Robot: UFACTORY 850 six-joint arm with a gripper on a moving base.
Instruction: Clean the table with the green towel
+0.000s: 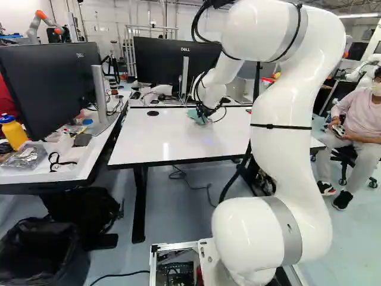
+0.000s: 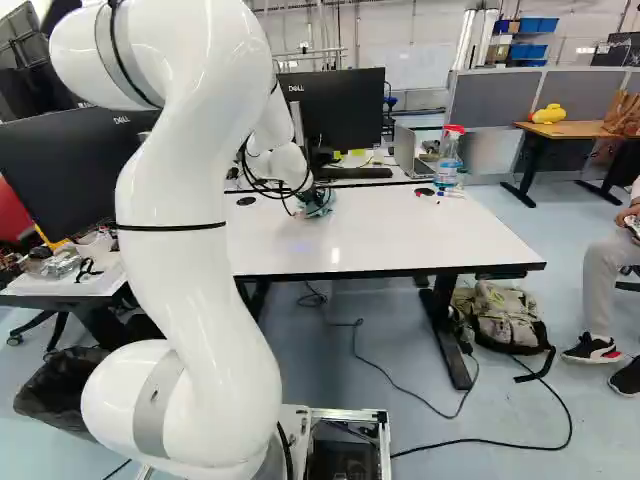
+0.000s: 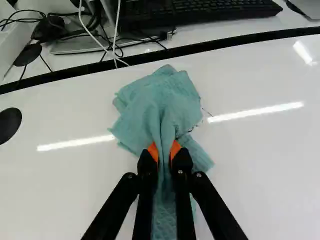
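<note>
While held low over the white table (image 3: pixel 260 165), has the green towel (image 3: pixel 150 107) grasped in the gripper (image 1: pixel 205 112), pinched from two sides between the orange pads (image 3: pixel 153 150). Gathers the cloth into a narrow upright fold there; lets it fan out ahead of the fingers in rumpled layers against the tabletop, with more of it running back between and beneath them. Just beside the towel's edge, see thin dark marks (image 3: pixel 193 128) on the white surface.

Look a little farther, to the left of the gripper in the left base view, for a round black disc (image 1: pixel 153 113) set in the tabletop. Ahead of the gripper, past the table's black far edge, find a black keyboard (image 3: pixel 200 10) and, near it, white cables (image 3: pixel 102 45). Behind those, from the gripper, notice a monitor (image 1: pixel 172 59).

To the right of the gripper in the right base view, note pens (image 2: pixel 450 194) lying near the table's far corner, close to a spray bottle (image 2: pixel 449 158) with a red top. Well to the left of the gripper in the left base view, see a yellow bottle (image 1: pixel 14 133) on a side desk (image 1: pixel 44 176). Lower than the gripper and to its right, in the right base view, find a backpack (image 2: pixel 505 315) on the floor.
</note>
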